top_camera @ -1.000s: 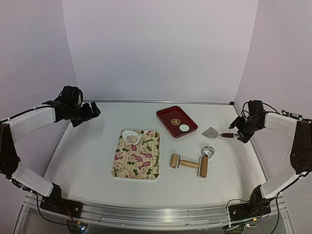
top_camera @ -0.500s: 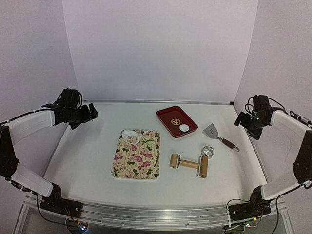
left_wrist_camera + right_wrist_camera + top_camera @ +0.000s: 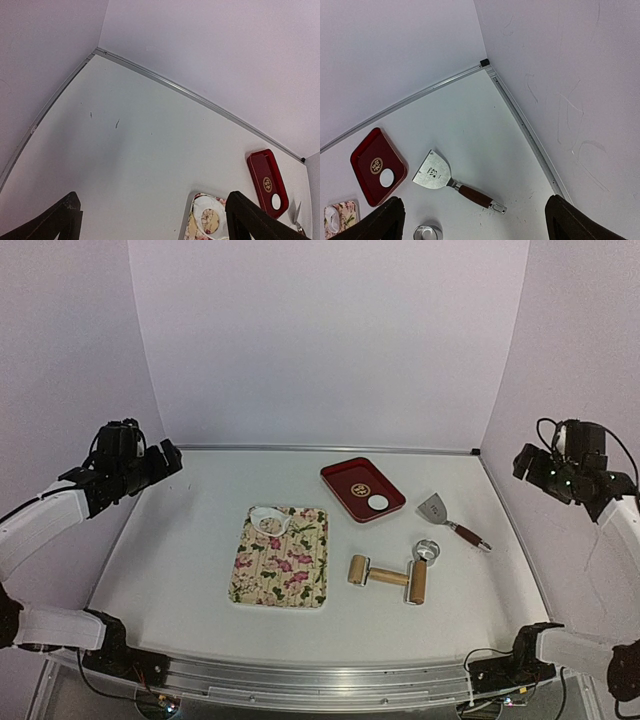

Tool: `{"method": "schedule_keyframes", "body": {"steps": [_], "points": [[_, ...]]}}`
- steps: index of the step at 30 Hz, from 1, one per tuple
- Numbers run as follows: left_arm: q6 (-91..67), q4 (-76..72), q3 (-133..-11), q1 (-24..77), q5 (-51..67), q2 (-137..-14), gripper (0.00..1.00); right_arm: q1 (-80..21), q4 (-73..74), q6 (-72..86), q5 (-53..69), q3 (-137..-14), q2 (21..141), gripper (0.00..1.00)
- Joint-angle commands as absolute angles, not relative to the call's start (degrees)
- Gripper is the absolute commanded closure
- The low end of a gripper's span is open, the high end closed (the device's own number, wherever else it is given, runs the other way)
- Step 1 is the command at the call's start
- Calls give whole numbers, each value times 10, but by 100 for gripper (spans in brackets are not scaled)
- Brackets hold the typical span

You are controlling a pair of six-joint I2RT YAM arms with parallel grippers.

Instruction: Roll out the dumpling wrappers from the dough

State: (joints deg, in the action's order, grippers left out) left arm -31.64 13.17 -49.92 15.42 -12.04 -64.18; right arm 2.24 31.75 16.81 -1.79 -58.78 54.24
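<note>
Left gripper (image 3: pixel 163 456): your fingers stand wide apart, nothing between them.
Right gripper (image 3: pixel 527 462): yours here are spread wide too, and empty.
Dumpling wrapper (image 3: pixel 378 502): lying flat in the red tray (image 3: pixel 340 478), well apart from both pairs of fingers, nearer your right pair.

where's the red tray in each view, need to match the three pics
Top external: red tray right of centre, in the far half.
Left wrist: lower right, near the edge.
Right wrist: lower left.
Shared landmark: the white dumpling wrapper lying in the tray, beside its gold emblem.
</note>
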Motion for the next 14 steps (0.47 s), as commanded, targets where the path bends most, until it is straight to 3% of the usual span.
{"method": "schedule_keyframes", "body": {"steps": [1, 8, 14], "points": [[-283, 86, -448, 151, -149, -612, 0, 23, 319, 151, 16, -547, 509, 2], [-253, 2, -300, 151, -158, -529, 0, 23, 276, 120, 0, -426, 395, 2], [-227, 9, -284, 152, -162, -496, 0, 23, 257, 122, 2, -388, 338, 2]]}}
